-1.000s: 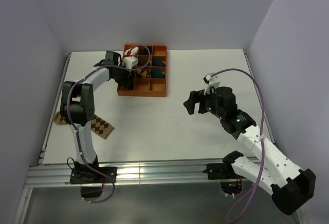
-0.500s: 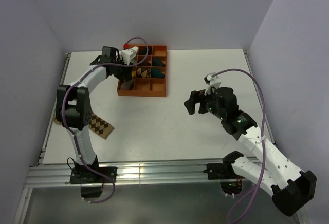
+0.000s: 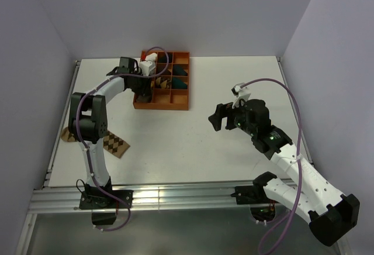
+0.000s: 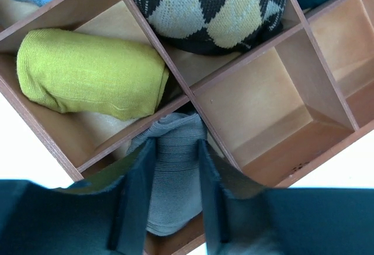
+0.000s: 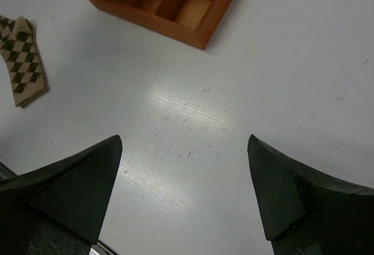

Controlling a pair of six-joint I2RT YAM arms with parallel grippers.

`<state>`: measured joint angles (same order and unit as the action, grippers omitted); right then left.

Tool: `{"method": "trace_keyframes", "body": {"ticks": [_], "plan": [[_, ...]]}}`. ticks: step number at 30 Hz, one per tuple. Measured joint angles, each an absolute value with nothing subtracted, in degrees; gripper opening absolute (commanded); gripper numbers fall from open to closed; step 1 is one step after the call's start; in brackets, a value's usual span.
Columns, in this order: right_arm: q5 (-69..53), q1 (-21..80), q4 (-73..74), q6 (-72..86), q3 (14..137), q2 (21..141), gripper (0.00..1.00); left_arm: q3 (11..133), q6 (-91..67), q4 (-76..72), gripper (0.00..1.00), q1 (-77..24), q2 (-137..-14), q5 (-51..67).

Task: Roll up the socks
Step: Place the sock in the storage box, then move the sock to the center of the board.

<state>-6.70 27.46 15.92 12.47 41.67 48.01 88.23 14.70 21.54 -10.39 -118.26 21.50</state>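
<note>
The argyle sock (image 3: 115,144) lies flat on the table at the near left, and it also shows in the right wrist view (image 5: 22,62). A tan sock (image 3: 66,135) peeks out behind the left arm's elbow. My left gripper (image 3: 144,87) reaches into the orange tray (image 3: 160,106). Its fingers (image 4: 135,196) straddle a grey sock bundle (image 4: 173,179) in a near-edge compartment, and the left gripper (image 4: 175,150) is partly open and opening. My right gripper (image 3: 217,117) hovers wide open over bare table at mid right (image 5: 184,144), holding nothing.
The tray's dividers (image 4: 251,56) separate a yellow-green bundle (image 4: 87,71), a dark-and-cream diamond-patterned bundle (image 4: 210,6) and bare compartments. Teal bundles (image 3: 180,82) fill two compartments of the tray's right column. The tray's corner (image 5: 169,24) shows ahead of the right gripper. Walls enclose the table.
The left wrist stayed over the tray's left columns, its jaws narrowing, then starting to open around the grey bundle. The right arm has not moved.
</note>
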Motion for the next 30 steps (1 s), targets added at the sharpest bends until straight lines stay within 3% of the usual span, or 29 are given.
{"method": "trace_keyframes", "body": {"ticks": [7,10,17,23,30], "plan": [[-7.07,27.46,15.94,12.49,41.67,46.41,0.95,86.04,8.43,19.77,0.62,-10.41,-114.85,18.83],[-7.46,27.44,15.92,12.53,41.67,45.28,0.95,82.65,2.76,18.13,0.75,-10.44,-108.01,14.33],[-9.82,27.44,15.92,13.65,41.56,43.72,0.98,73.69,-14.02,15.4,0.86,-10.44,-85.19,-3.2],[-11.55,27.44,15.94,14.9,40.66,42.3,0.97,60.38,-29.54,18.81,0.81,-8.84,-71.0,-16.62],[-14.61,27.44,15.73,16.29,37.87,41.19,0.96,42.06,-44.62,24.82,0.75,-7.53,-62.96,-22.87]]}}
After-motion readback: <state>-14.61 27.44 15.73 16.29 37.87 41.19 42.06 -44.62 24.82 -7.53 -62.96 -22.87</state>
